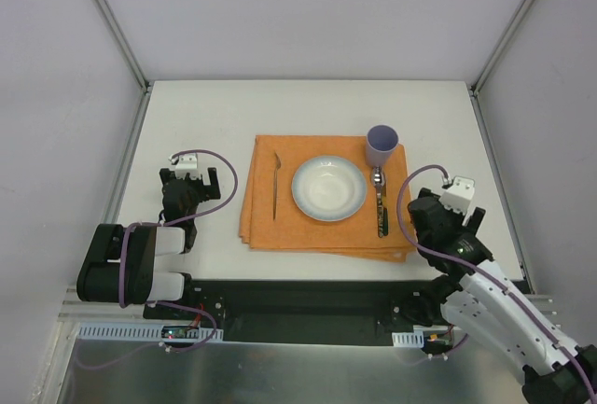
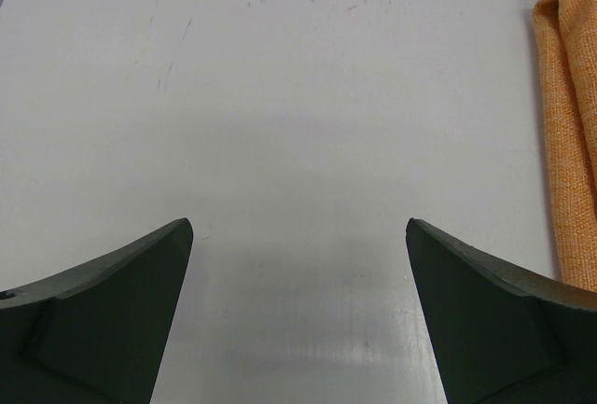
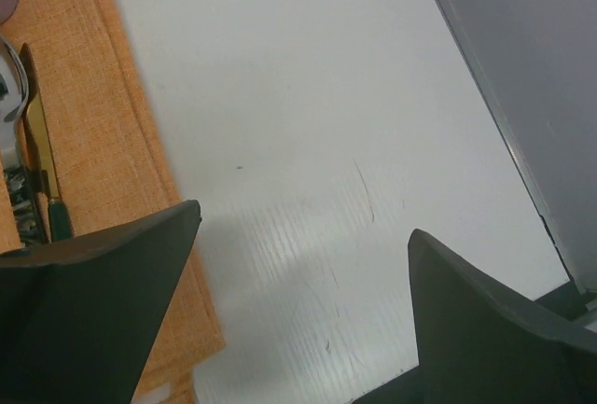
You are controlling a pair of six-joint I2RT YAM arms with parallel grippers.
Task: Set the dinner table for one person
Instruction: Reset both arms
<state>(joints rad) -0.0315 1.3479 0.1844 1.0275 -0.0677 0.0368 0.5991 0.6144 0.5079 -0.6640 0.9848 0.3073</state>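
On the white dinner table [image 1: 205, 115] lies an orange placemat [image 1: 326, 227]. It carries a pale plate [image 1: 328, 188], a purple cup [image 1: 381, 146] at its far right corner, a fork [image 1: 275, 197] left of the plate, and a spoon and knife [image 1: 380, 206] right of it. My left gripper [image 1: 190, 176] stands open over bare tabletop left of the placemat, with nothing between its fingers [image 2: 112, 301]. My right gripper [image 1: 431, 206] is open just off the placemat's right edge and is also empty. The right wrist view shows the knife [image 3: 37, 143] and placemat [image 3: 93, 96] to the left.
Grey walls enclose the table on the left, back and right, and the right wall [image 3: 522, 68] runs close to my right gripper. The table's near edge [image 3: 392, 381] shows just below the right fingers. The placemat edge [image 2: 569, 124] lies right of my left gripper.
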